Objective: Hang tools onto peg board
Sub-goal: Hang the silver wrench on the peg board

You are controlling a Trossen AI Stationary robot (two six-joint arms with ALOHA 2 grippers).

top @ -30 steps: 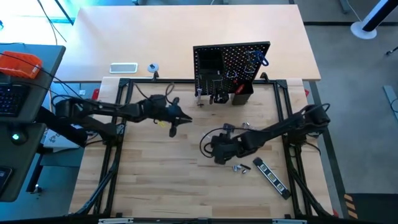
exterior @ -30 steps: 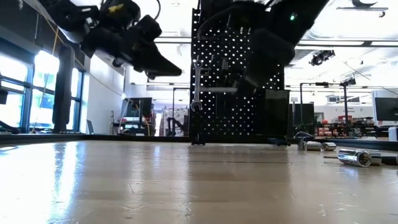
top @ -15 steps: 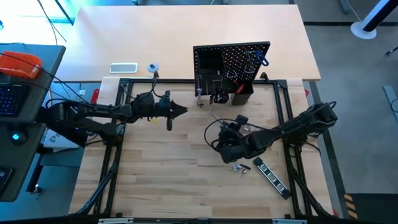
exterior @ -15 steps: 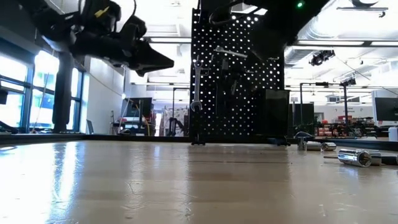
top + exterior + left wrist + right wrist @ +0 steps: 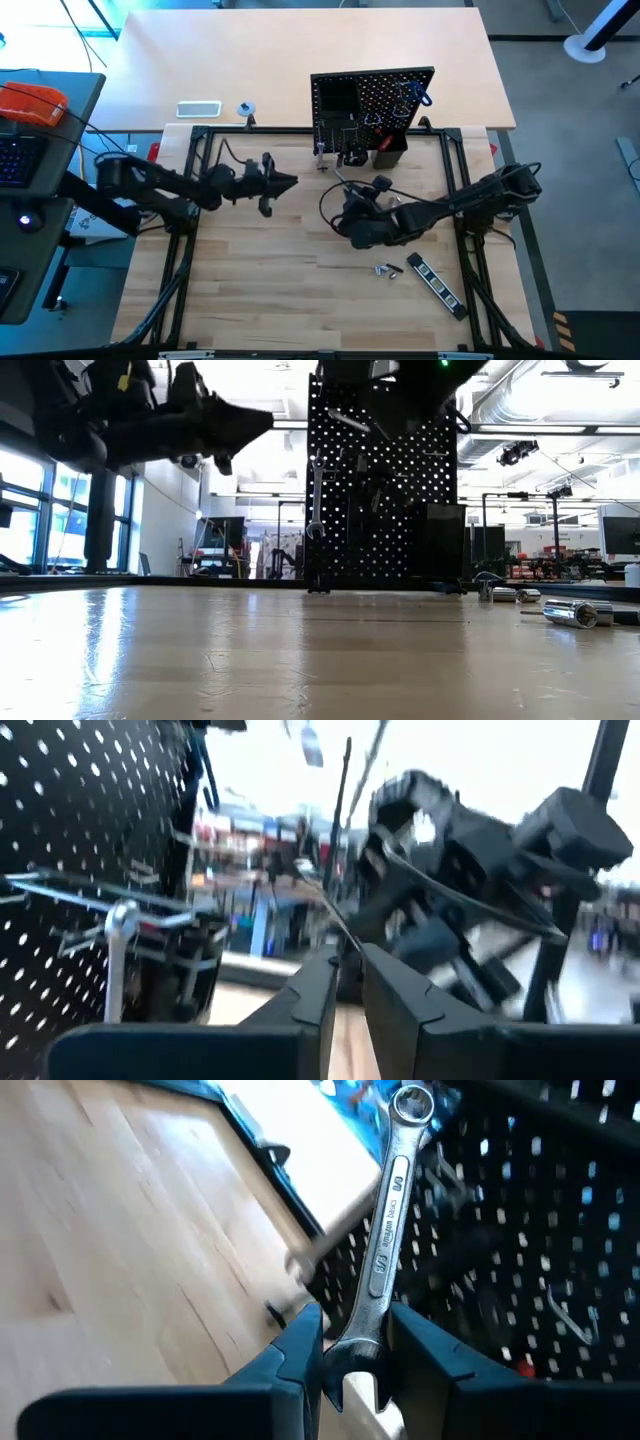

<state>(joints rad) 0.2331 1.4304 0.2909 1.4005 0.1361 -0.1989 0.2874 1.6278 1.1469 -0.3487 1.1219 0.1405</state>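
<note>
High view: peg board (image 5: 372, 110) stands upright at 12 o'clock of the wooden counter (image 5: 260, 290), with a blue-handled tool (image 5: 416, 95) hung at its 2 o'clock corner and a small black bin (image 5: 390, 152) at its foot. Right end effector (image 5: 347, 190) is mid-counter, just in front of the board, clamped on a silver combination wrench (image 5: 342, 183) whose free end points to 11 o'clock toward the board. Left end effector (image 5: 288, 181) hovers at 9 o'clock of it, tips aimed at 3 o'clock, past the front of the board, nothing in it. Loose sockets (image 5: 384, 269) and a black striped bar (image 5: 436, 283) lie at 5 o'clock. Low view: a wrench (image 5: 317, 495) hangs vertically on the board's left edge; left end effector (image 5: 255, 422) sits high at 10 o'clock, above the counter; a chrome socket (image 5: 572, 612) lies at 4 o'clock. Left wrist view: fingers (image 5: 315, 1000) nearly together with a narrow gap, empty; board hooks (image 5: 60, 890) at 9 o'clock, the right arm (image 5: 470, 870) at 2 o'clock. Right wrist view: fingers (image 5: 300, 1342) pinch the wrench (image 5: 385, 1230) by its open-end head, ring end up at 12 o'clock against the board (image 5: 540, 1240).
</note>
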